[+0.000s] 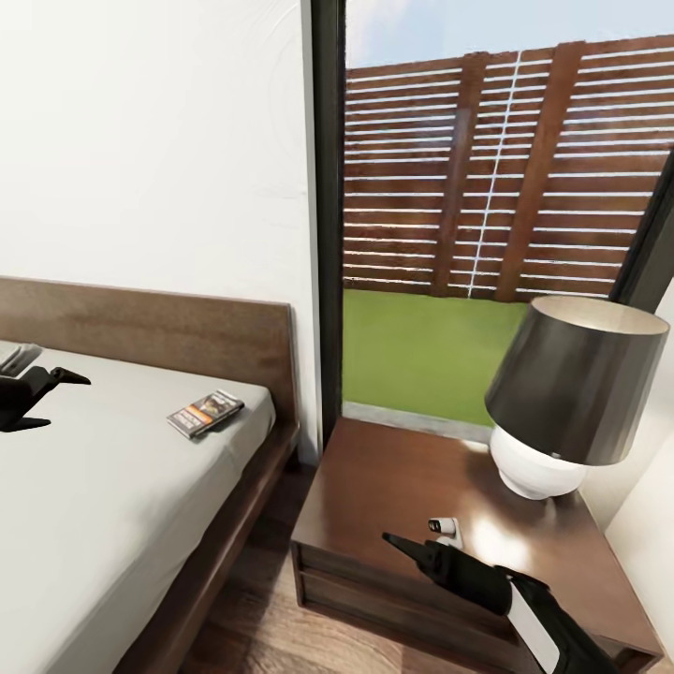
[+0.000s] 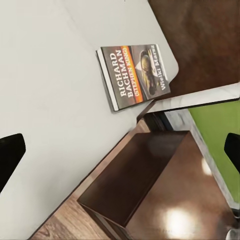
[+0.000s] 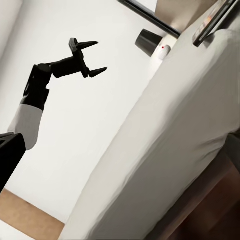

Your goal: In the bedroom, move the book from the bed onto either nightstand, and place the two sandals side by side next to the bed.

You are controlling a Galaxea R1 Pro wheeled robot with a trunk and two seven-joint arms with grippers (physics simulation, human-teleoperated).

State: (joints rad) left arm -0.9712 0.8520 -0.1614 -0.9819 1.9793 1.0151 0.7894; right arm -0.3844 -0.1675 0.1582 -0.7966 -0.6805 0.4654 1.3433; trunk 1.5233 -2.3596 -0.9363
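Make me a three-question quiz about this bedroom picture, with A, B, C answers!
1. Where is the book?
A. on the bed's mattress, near its corner
B. on the nightstand
C. on the floor

2. What colour is the lamp's shade?
A. bright blue
B. dark grey
C. red

3. How is the left gripper?
A. shut on the book
B. open, holding nothing
C. shut on the lamp

Answers:
1 A, it lies flat on the mattress by the headboard.
2 B, the shade above the white base looks dark grey.
3 B, its fingers stand apart over the bed.
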